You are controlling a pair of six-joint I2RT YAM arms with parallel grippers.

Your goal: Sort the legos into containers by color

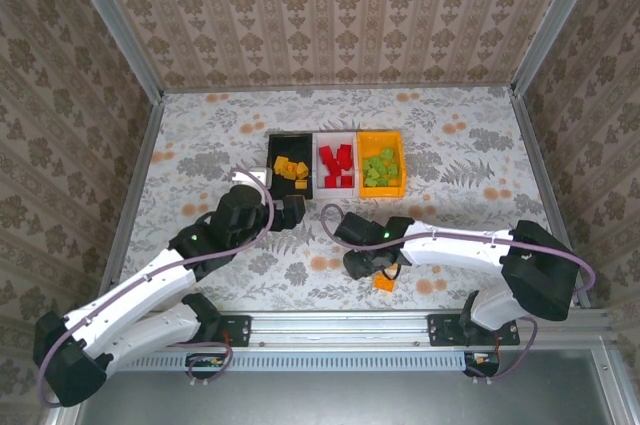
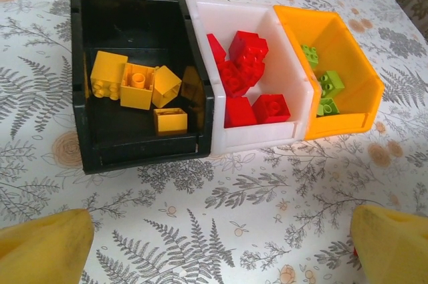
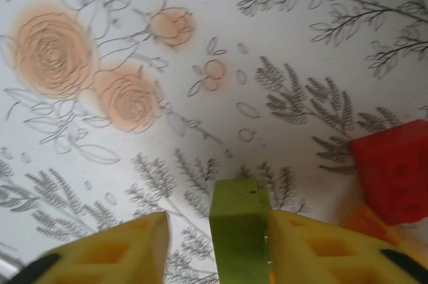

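Three containers stand in a row: a black bin (image 2: 134, 23) with yellow legos (image 2: 137, 87), a white bin (image 2: 231, 9) with red legos (image 2: 249, 63), and an orange bin (image 2: 358, 83) with light green legos (image 2: 329, 85). My left gripper (image 2: 221, 247) hovers open in front of them, nothing between its fingers (image 2: 47, 247). My right gripper (image 3: 217, 230) is low over the table with a light green lego (image 3: 237, 230) between its fingers. The brick rests against the right finger (image 3: 314, 244), and a gap shows to the left finger (image 3: 114, 250). A red lego (image 3: 394, 170) and an orange lego (image 3: 364, 224) lie beside it.
From above, the bins (image 1: 272, 160) sit at mid-table, the left gripper (image 1: 290, 213) just in front of the black one. The right gripper (image 1: 365, 263) is nearer the front edge, an orange brick (image 1: 383, 282) next to it. Patterned walls enclose the table.
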